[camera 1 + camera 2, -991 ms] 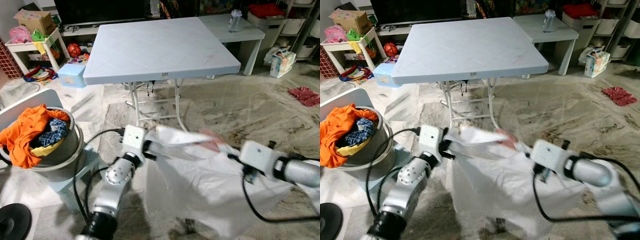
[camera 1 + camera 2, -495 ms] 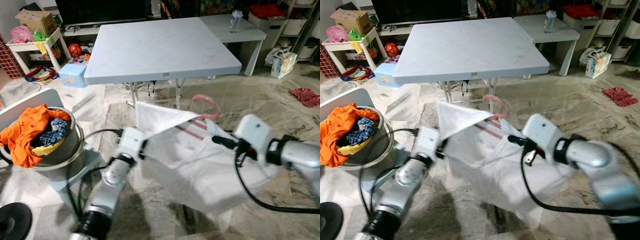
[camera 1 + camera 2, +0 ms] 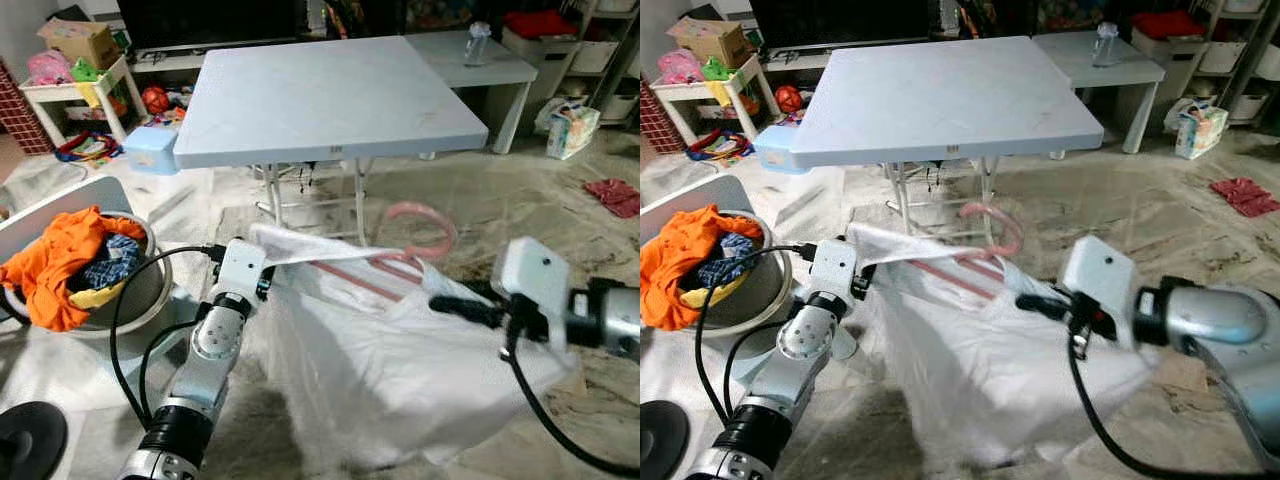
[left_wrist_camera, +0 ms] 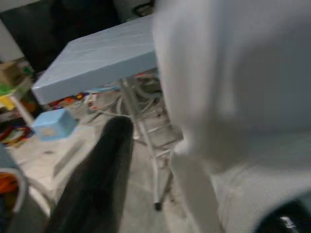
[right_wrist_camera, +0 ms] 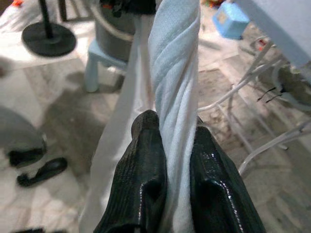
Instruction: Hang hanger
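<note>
A pink hanger [image 3: 395, 255] sits inside a white shirt [image 3: 400, 350] stretched in mid-air between the robot's two arms, its hook curling up above the cloth toward the folding table [image 3: 330, 95] behind. The hanger's long bar runs roughly from the left gripper [image 3: 268, 283] across to the right gripper [image 3: 440, 302], so the garment's width lies side to side before the robot, with the hook between them and much nearer the right one. The right gripper's black fingers [image 5: 146, 165] are closed tight on a twisted fold of the shirt, as its wrist view shows. The left gripper meets the shirt's other shoulder; whether its fingers are clamped there cannot be made out, since cloth covers most of its wrist view. No rail or rack to hang from appears; the next move likely calls for carrying the spread shirt to one with the hook kept upright. A basin of orange and blue laundry [image 3: 75, 265] stands on a stool to the robot's left.
</note>
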Robot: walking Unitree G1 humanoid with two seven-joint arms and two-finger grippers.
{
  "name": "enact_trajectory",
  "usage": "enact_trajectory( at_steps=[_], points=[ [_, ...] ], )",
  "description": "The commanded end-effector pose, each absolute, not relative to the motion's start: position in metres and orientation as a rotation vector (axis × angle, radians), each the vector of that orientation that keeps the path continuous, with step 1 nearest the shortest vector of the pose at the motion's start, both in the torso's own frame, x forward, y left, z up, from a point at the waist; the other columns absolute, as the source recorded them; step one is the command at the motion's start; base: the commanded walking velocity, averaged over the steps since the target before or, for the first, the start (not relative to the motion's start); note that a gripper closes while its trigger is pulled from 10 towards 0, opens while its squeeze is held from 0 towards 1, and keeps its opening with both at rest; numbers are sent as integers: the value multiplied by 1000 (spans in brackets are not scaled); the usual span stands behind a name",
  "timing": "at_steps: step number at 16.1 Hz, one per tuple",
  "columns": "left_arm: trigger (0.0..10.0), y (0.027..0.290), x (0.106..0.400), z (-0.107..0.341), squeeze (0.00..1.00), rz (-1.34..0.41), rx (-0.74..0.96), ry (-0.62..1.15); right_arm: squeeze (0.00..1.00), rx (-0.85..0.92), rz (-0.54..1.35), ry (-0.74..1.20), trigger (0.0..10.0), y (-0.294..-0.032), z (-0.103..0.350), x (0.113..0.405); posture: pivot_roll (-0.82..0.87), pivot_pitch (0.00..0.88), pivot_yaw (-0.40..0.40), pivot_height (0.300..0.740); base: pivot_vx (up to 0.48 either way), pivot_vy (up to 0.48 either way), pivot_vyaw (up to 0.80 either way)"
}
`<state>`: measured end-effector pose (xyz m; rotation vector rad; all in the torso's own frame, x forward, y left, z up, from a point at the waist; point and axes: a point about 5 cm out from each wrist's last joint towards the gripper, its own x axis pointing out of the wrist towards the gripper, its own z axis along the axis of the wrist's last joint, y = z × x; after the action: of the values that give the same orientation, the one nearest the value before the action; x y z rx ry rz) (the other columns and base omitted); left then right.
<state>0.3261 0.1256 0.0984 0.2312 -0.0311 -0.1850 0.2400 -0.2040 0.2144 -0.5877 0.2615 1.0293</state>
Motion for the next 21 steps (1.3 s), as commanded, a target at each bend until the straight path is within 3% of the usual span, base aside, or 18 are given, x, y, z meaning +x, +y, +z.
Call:
enact_trajectory(
  at_steps=[1,8,12,17,18,21],
  points=[
    [0,129,324,99,0,-195,207,-38,0,-644,1038,247,10000,-207,222,237,-43,28,34,740,0,0,0],
    [0,118,309,110,0,-491,60,-79,0,-956,920,437,10000,-260,206,242,-38,34,28,740,0,0,0],
    [0,123,311,111,0,-511,52,-72,0,-1019,927,474,10000,-279,212,241,-48,36,27,740,0,0,0],
    [0,136,313,105,0,-479,58,-15,0,-982,1050,540,10000,-300,227,220,-59,40,28,740,0,0,0],
    [0,138,312,99,0,-488,61,23,0,-924,1043,531,10000,-313,246,216,-70,41,29,740,0,0,0],
    [0,130,307,86,0,-540,46,92,0,-813,1026,398,10000,-320,279,215,-76,43,35,740,0,0,0]
  ],
)
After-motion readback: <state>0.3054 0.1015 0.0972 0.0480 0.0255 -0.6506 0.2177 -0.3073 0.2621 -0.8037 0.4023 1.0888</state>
